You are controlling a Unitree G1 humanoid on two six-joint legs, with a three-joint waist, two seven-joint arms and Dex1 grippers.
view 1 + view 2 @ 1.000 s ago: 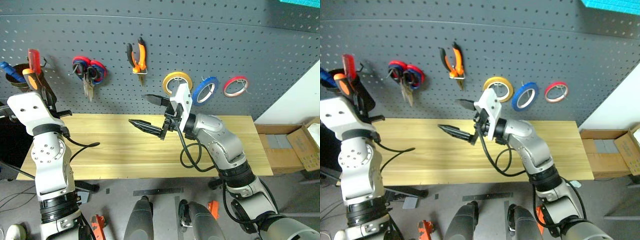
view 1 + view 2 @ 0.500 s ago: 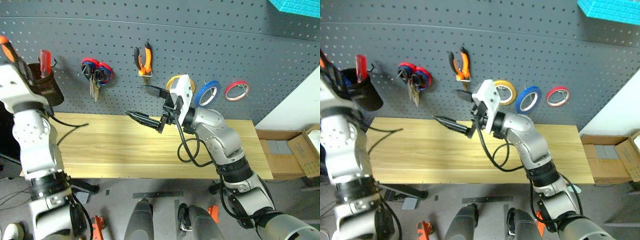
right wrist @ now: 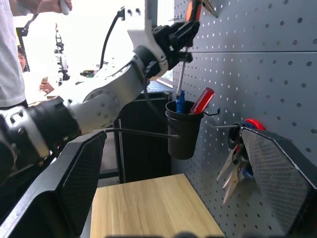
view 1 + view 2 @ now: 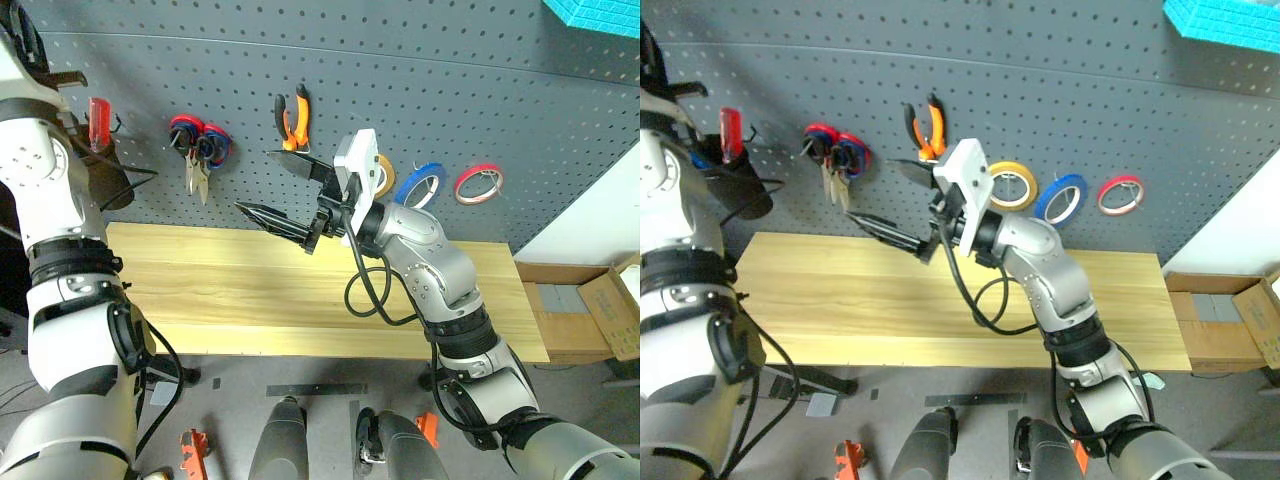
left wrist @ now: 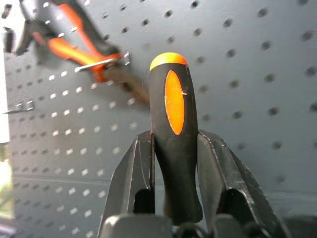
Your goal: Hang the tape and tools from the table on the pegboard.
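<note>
Left gripper [image 5: 176,198] clamps my small orange-and-black-handled hand tool [image 5: 174,134]; its shaft points down.
Tool held against the dark grey perforated pegboard [image 4: 420,90]; my right gripper [image 4: 285,190] stands wide, empty.

Head cameras look down over the table [image 4: 250,300] at the pegboard [image 4: 450,90]; the left wrist camera faces it closely, the right one looks along it.

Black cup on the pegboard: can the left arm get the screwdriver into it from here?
Probably yes. The left pincer holds the orange-handled screwdriver right above the black cup, shaft pointing down toward its open mouth. Only the blue and red handles already in the cup crowd the opening; the right pincer is well clear.
</note>
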